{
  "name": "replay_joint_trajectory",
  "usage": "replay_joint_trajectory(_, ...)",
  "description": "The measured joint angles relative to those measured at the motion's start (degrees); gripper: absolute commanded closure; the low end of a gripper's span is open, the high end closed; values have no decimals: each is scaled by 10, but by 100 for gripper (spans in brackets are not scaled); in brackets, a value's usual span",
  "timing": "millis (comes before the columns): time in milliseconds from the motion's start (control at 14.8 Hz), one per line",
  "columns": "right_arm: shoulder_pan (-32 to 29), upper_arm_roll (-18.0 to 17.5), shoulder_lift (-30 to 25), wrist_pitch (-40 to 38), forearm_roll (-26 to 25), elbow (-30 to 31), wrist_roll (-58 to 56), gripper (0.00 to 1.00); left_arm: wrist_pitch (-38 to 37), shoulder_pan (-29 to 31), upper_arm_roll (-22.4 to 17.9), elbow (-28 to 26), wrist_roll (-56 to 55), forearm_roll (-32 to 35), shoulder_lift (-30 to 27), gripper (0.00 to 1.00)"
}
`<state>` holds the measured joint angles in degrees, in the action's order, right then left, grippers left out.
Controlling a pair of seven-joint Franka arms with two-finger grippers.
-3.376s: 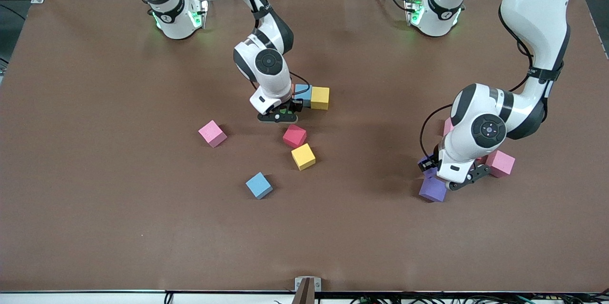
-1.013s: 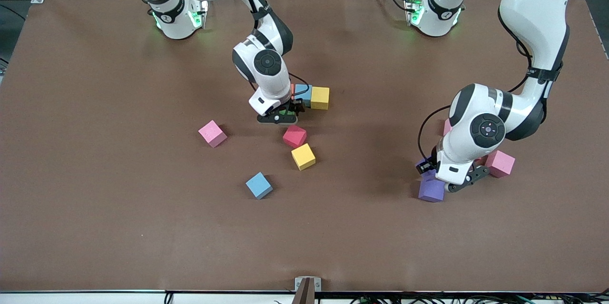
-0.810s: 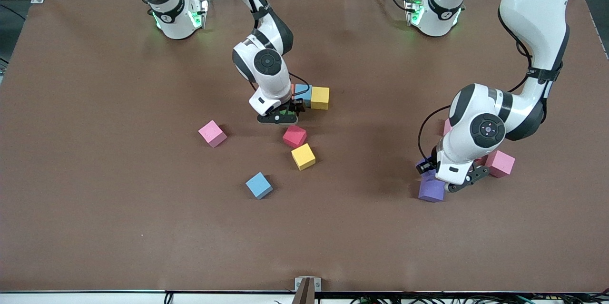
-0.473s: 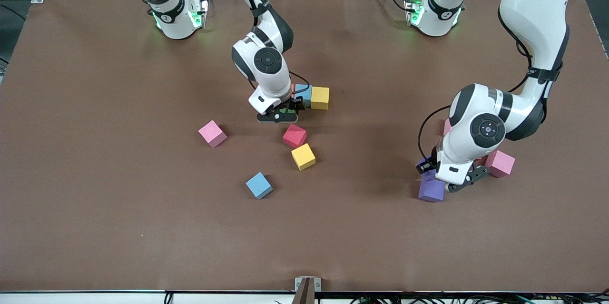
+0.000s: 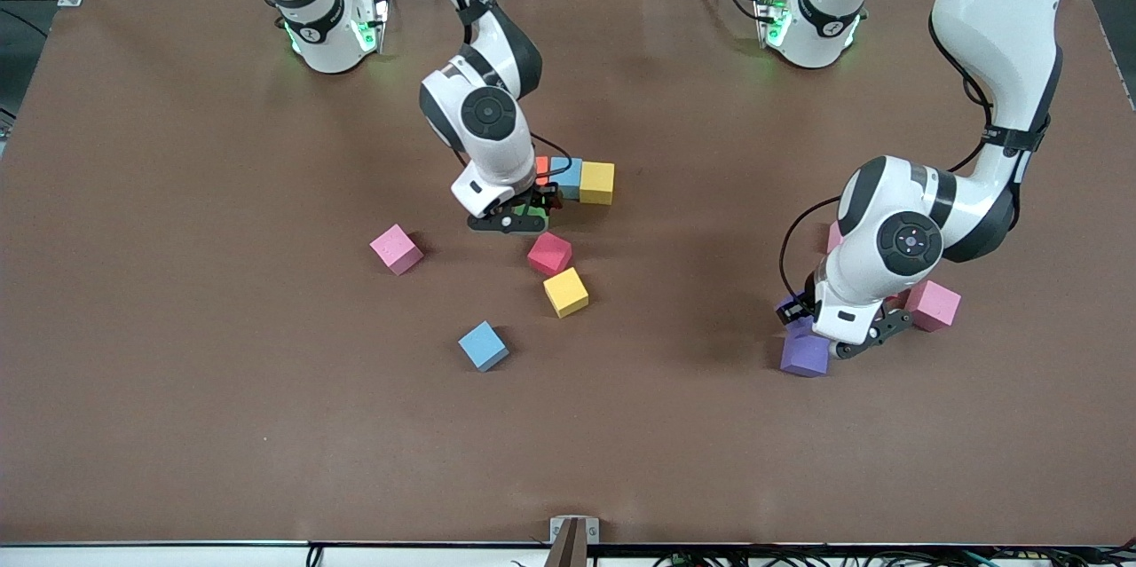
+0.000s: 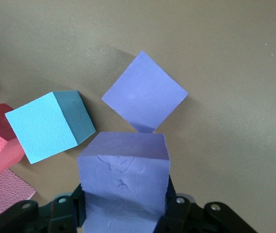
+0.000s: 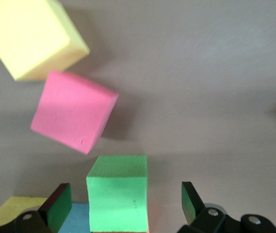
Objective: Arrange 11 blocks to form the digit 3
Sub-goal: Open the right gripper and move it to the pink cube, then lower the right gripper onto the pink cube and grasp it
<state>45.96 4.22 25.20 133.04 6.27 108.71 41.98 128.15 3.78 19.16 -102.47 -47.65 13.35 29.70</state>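
The brown table (image 5: pixel 177 425) carries no readable writing, and neither the arms nor the cubes show any label I can make out.

The left gripper (image 6: pixel 123 213) is low over the table at the left arm's end, its fingers (image 6: pixel 77 208) about half open against a purple block (image 6: pixel 124 179) that it holds. A second purple block (image 5: pixel 806 355) lies on the table just beside it, with a blue block (image 6: pixel 48 126) near, and two pink cubes (image 5: pixel 932 304) around them; a dark red face in the left wrist view may be one of the red blocks.

The right gripper (image 7: pixel 123 206) hangs over the green block (image 7: pixel 118 191), fingers spread wide on either side with clear gaps, gripping nothing. The green block sits on the table touching a short row of orange block (image 5: pixel 541 166), blue block (image 5: pixel 565 174) and yellow block (image 5: pixel 596 182), the start of the digit 3.

Nearer the front camera than the green block lie a red block (image 5: pixel 549 253), then a yellow block (image 5: pixel 565 292), then a blue block (image 5: pixel 483 345). A pink cube (image 5: pixel 396 248) sits toward the right arm's end from the green block
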Motion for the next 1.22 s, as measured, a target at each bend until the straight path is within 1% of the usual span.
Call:
replay_joint_trajectory(135, -15, 14, -15, -24, 0, 0, 0, 0, 0, 0, 0, 0, 0, 0, 0, 57)
replay_joint_trajectory(270, -26, 37, -27, -49, 0, 0, 0, 0, -1, 0, 0, 0, 0, 0, 0, 57)
replay_joint_trajectory(473, -33, 67, -35, -60, 0, 0, -3, 0, -1, 0, 0, 0, 0, 0, 0, 57)
replay_joint_trajectory(743, -30, 70, -35, -57, 1, -3, 15, 0, -1, 0, 0, 0, 0, 0, 0, 57)
replay_joint_trajectory(1013, -15, 64, -24, -55, 4, -33, 114, 0, -1, 0, 0, 0, 0, 0, 0, 57)
replay_joint_trajectory(1215, 13, 61, 11, -35, 25, -63, 196, 0, -1, 0, 0, 0, 0, 0, 0, 57)
